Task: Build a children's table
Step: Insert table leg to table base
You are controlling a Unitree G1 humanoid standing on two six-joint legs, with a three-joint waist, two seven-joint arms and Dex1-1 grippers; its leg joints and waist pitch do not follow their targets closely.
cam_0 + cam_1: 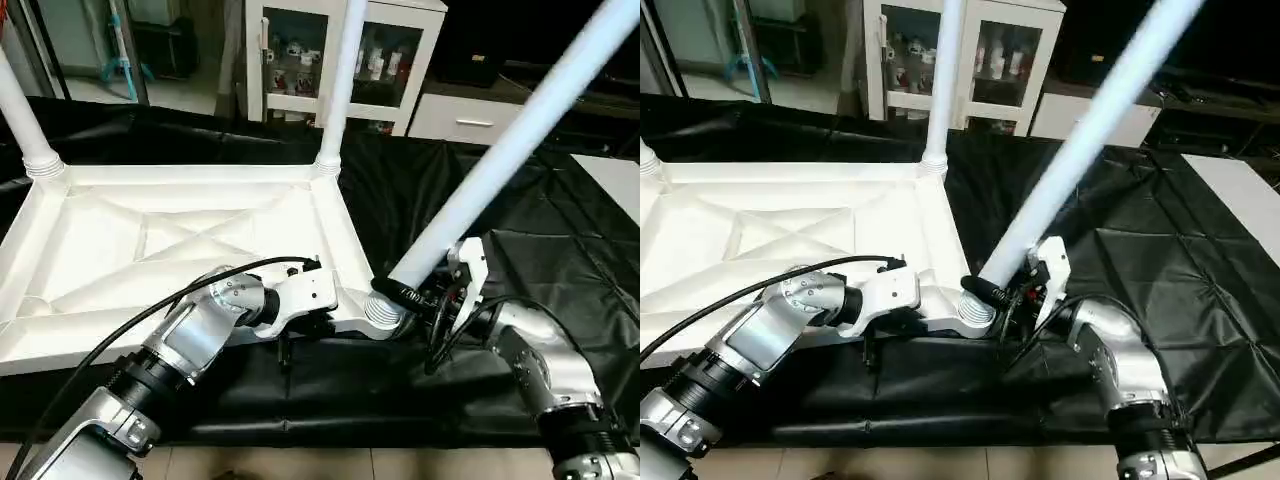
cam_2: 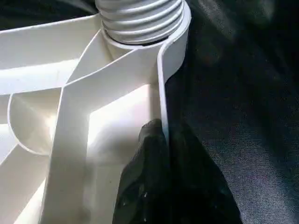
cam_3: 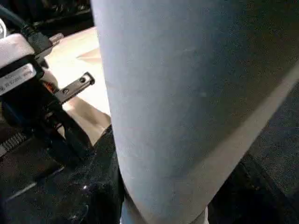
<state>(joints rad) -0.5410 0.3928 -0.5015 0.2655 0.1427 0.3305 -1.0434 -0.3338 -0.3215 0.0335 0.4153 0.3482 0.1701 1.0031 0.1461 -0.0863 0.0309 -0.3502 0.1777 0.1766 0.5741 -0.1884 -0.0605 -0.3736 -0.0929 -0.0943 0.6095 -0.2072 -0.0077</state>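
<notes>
Black-draped worktable (image 1: 560, 260) carries the children's table top (image 1: 150, 250), lying upside down with its X-ribbed underside up, toward the robot's left and centre. Two legs already stand upright in the far corner sockets: far-left leg (image 1: 18, 120) and far-right leg (image 1: 340, 85). A third leg (image 1: 510, 150) has its ribbed end at the near-right corner socket (image 1: 383, 315) but leans steeply toward the robot's right, so judged not seated yet.

Done: two legs in, as far as visible. Left: straighten and seat the third leg, then fit a fourth at the near-left corner, then presumably flip the table upright.

Left gripper (image 2: 161, 154) is clamped on the top's near rim wall, one black finger each side of it, just beside the near-right socket; looks like it steadies the top. Right gripper (image 1: 425, 297) is wrapped around the third leg just above its ribbed end, fingers part spread to the tube's width, gripping it.

Flat white board (image 1: 615, 185) lies at the right edge of the worktable, well apart.

Hard to tell: near-left corner is cut off by the left forearm and frame edge; fourth leg not located; upper ends of all three legs run out of frame; how deep the ribbed end sits in the socket is unclear.
</notes>
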